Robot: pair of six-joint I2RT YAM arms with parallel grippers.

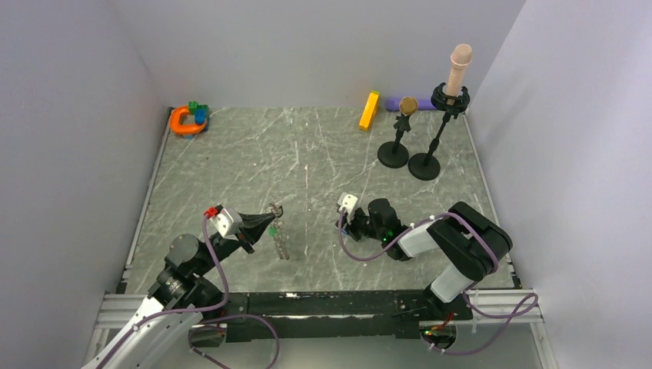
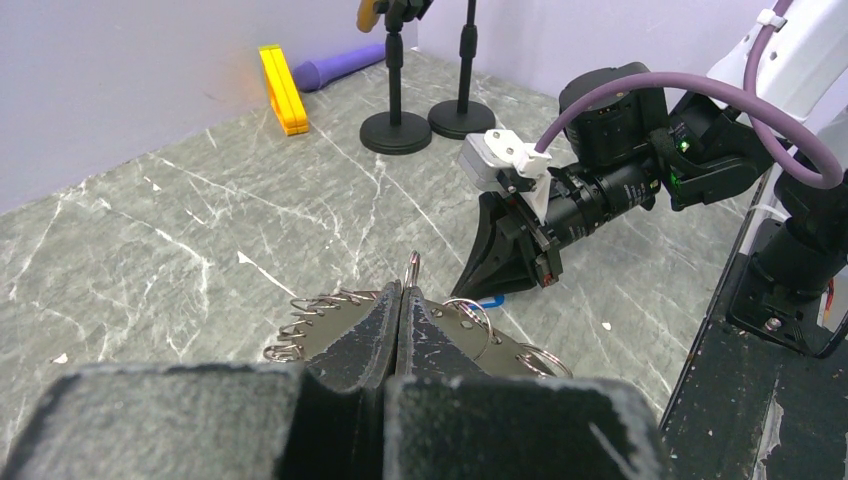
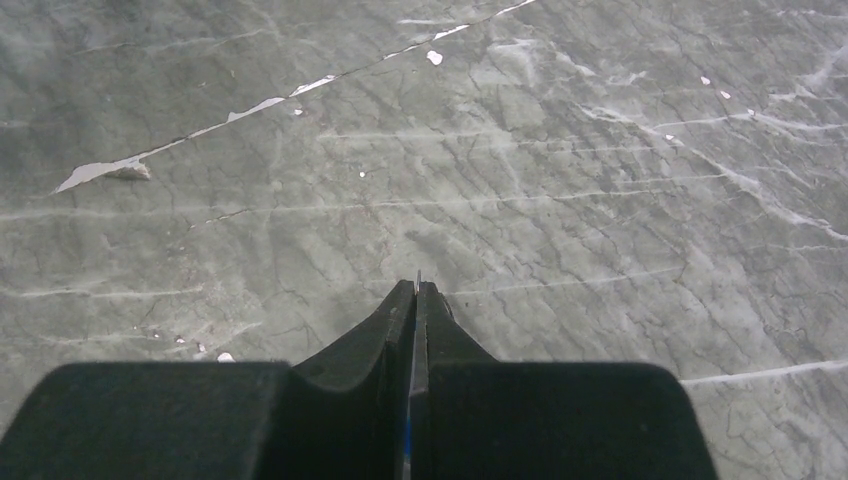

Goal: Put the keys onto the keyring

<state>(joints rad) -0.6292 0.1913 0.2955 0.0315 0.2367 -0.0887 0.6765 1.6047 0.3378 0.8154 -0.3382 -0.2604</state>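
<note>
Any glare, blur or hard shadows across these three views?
Top external: even soft light, no glare, but the keyring is tiny. Left wrist: left gripper near-black and soft up close; table beyond is sharp. Right wrist: right gripper a black silhouette, the key in it a mere sliver; table crisp.

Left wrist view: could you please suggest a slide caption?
Left gripper clamps the keyring; right gripper nearby pinches a blue key.

Soft even light, faint shadows.
</note>
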